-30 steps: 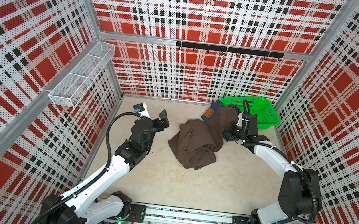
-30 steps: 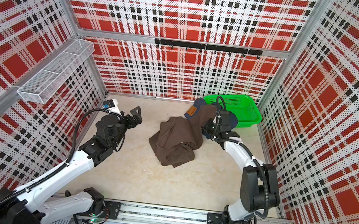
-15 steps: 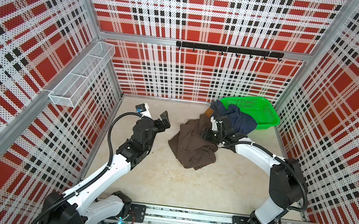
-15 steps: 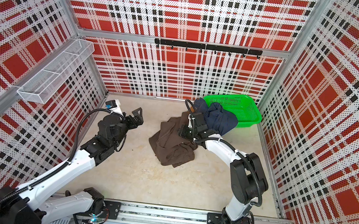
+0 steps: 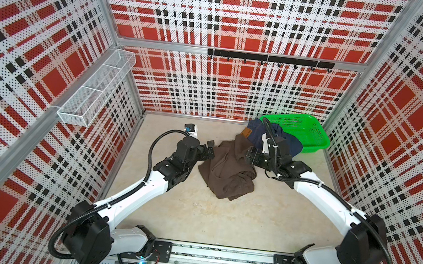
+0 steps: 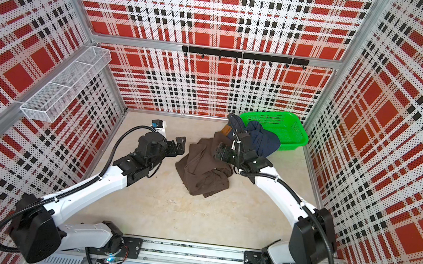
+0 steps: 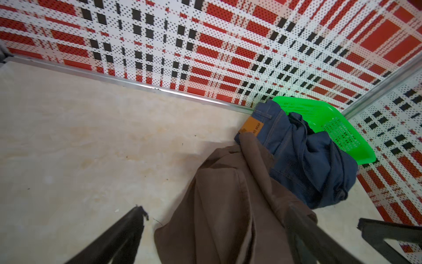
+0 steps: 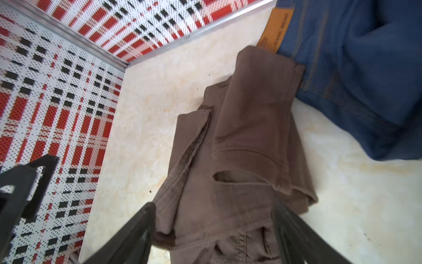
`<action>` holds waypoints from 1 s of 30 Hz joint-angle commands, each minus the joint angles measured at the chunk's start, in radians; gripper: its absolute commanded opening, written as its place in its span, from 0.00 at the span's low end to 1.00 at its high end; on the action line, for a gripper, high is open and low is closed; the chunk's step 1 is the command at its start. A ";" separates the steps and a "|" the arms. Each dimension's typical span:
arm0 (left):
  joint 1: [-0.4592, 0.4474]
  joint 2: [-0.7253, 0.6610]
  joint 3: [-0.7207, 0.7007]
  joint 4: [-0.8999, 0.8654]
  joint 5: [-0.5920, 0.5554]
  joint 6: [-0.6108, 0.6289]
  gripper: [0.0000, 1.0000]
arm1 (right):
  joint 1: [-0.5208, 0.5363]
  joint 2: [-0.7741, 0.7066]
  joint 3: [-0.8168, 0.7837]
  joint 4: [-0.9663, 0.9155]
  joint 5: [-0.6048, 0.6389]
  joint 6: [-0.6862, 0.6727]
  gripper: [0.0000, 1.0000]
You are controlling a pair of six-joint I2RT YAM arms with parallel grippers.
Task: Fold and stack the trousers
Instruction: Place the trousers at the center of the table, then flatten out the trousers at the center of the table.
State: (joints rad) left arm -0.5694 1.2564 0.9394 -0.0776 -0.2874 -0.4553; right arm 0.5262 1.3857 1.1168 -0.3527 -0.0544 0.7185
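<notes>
Under R gripper (image 8: 214, 204), brown trousers (image 5: 227, 173) lie bunched; L gripper (image 5: 210, 149) beside.

The dark brown trousers (image 5: 227, 171) lie crumpled in a loose heap near the middle of the beige surface (image 5: 194, 218). Their folds and seams are bunched, and one narrow end reaches up against the blue denim pair (image 7: 308, 160). That pair sits bunched just behind, touching the brown cloth. Its tan waistband patch (image 7: 252, 128) faces up, and its bulk rests against the near corner of the green basket (image 5: 311, 139).
</notes>
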 commanded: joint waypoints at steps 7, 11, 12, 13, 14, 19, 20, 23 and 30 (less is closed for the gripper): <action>-0.112 0.036 0.037 -0.108 -0.008 0.021 0.98 | 0.004 -0.256 -0.203 -0.028 0.116 0.149 0.83; -0.134 0.014 -0.003 -0.123 -0.009 0.004 0.98 | 0.015 -0.322 -0.292 -0.021 0.117 0.188 0.83; -0.140 0.007 -0.023 -0.123 -0.008 0.002 0.98 | 0.023 -0.339 -0.319 -0.013 0.124 0.200 0.83; -0.144 0.001 -0.039 -0.122 -0.009 -0.003 0.98 | 0.031 -0.356 -0.343 -0.003 0.129 0.211 0.83; -0.149 -0.006 -0.061 -0.123 -0.008 -0.010 0.98 | 0.039 -0.370 -0.367 0.008 0.131 0.221 0.83; -0.159 -0.076 -0.169 -0.117 -0.005 -0.073 0.98 | 0.059 -0.390 -0.437 0.020 0.115 0.240 0.83; -0.159 -0.095 -0.191 -0.114 -0.009 -0.082 0.98 | 0.060 -0.392 -0.452 0.028 0.113 0.241 0.83; -0.159 -0.133 -0.231 -0.110 -0.011 -0.102 0.98 | 0.061 -0.406 -0.503 0.070 0.105 0.252 0.83; -0.162 -0.142 -0.259 -0.102 0.057 -0.130 0.99 | 0.061 -0.375 -0.567 0.158 0.069 0.264 0.82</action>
State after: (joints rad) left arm -0.7227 1.1198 0.6914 -0.1913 -0.2672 -0.5659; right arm 0.5808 1.0012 0.5652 -0.2665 0.0257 0.9619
